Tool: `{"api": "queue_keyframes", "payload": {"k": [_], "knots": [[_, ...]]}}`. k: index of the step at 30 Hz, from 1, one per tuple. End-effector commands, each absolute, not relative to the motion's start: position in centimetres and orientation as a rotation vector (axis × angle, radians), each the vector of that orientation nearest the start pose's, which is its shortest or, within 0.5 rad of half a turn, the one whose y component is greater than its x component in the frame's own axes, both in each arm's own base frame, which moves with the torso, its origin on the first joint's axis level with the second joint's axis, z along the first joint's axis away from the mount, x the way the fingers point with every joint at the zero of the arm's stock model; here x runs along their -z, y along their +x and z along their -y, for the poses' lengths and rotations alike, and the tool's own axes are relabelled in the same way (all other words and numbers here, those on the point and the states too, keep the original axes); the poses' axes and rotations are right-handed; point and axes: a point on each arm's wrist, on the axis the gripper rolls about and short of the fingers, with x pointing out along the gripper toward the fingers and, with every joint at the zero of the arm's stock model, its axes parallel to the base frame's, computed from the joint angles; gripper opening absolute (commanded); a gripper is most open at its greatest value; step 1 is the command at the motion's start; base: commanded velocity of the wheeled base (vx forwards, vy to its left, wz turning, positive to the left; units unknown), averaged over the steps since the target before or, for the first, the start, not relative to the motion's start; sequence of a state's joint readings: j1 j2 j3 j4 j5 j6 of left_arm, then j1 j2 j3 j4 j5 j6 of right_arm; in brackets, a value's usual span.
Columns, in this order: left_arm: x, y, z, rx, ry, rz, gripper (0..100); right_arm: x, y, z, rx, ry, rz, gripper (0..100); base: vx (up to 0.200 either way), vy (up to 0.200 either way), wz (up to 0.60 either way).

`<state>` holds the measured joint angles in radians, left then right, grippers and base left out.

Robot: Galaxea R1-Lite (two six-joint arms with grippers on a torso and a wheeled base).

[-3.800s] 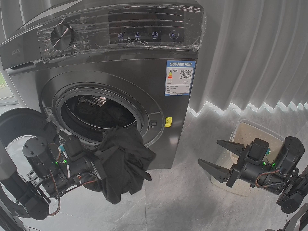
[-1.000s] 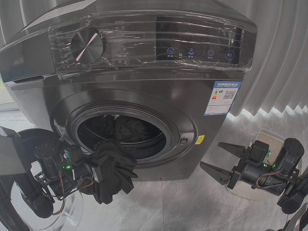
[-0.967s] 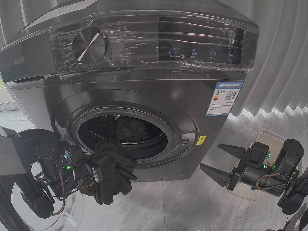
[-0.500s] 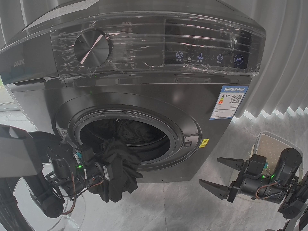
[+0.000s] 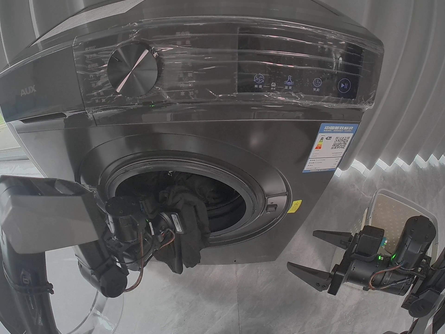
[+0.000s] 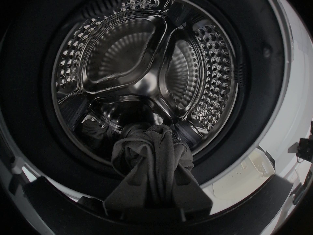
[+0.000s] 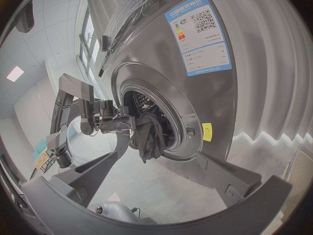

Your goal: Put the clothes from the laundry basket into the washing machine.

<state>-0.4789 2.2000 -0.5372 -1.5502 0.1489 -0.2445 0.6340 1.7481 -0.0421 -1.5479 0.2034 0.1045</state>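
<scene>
Black garment [image 5: 189,226] held at washing machine [image 5: 222,133] mouth.

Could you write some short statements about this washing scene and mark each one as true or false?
1. The left hand holds a dark garment at the opening of the washing machine. True.
2. The other hand is shut on a garment. False: the right hand is open and holds nothing.
3. The basket stands on the robot's left. False: the laundry basket stands on its right, behind the right arm.
4. Part of the dark garment hangs outside the opening. True.
</scene>
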Motion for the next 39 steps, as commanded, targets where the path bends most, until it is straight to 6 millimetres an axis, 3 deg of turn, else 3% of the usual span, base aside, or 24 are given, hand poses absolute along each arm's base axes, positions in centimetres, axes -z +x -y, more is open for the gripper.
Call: {"api": "queue_keyframes", "payload": {"k": [1, 16, 29, 35, 39], "knots": [[-2.5, 32.8, 17.0, 0.303, -0.227, -0.143, 0, -9.7, 16.3, -12.6, -0.828, 0.064, -0.198, 100, 0.000, 0.000, 0.00], [-5.0, 39.4, 18.7, 0.297, -0.322, 0.104, 0, -9.6, 16.3, -12.6, -0.830, 0.063, -0.202, 100, 0.000, 0.000, 0.00], [-7.6, 44.8, 17.4, 0.226, -0.349, 0.241, 0, -9.4, 16.2, -12.7, -0.838, 0.061, -0.211, 100, 0.000, 0.000, 0.00], [-6.8, 45.6, 17.5, 0.217, -0.344, 0.232, 0, -9.4, 16.2, -12.7, -0.838, 0.060, -0.214, 100, 0.000, 0.000, 0.00], [-7.5, 46.5, 17.4, 0.207, -0.353, 0.276, 0, -9.4, 16.2, -12.7, -0.838, 0.060, -0.212, 100, 0.000, 0.000, 0.00]]}}
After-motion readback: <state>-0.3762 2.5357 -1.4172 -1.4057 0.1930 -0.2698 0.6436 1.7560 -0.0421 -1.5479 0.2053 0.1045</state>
